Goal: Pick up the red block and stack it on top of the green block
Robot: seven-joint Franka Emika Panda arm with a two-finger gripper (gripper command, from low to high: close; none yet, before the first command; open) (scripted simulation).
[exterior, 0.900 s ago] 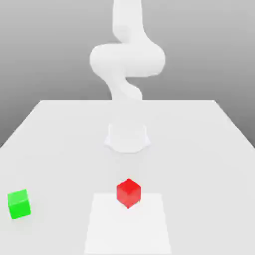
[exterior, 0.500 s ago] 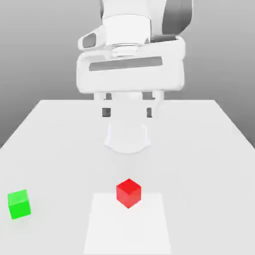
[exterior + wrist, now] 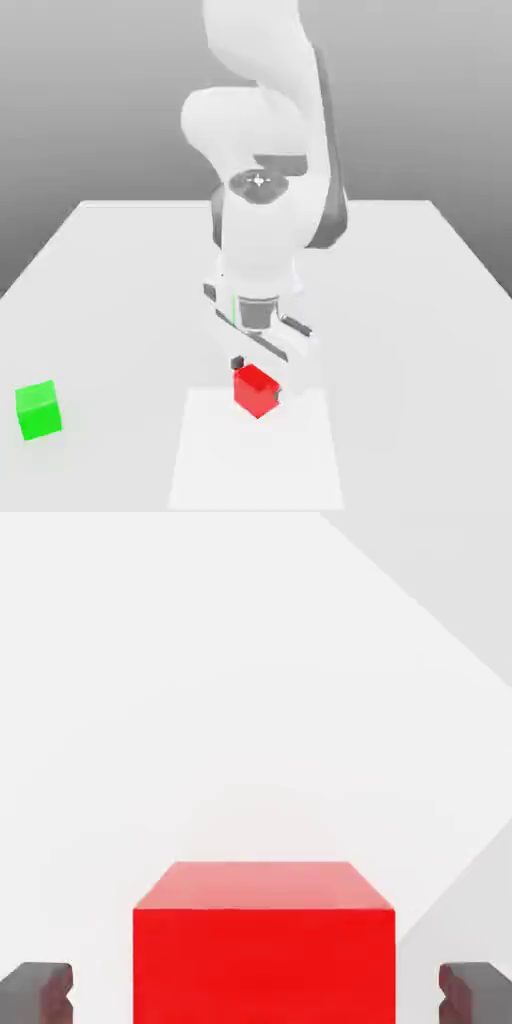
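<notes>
While red block sits on desk near front centre, tool has dropped from high above to straddle it, fingers wide, gaps either side, not gripping. Closing looks next. Green block waits well apart, exterior view's left.

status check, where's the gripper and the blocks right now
Gripper open, fingers either side of red block, not closed on it. Green block apart at exterior view's left, top bare. Nothing between them.
</notes>
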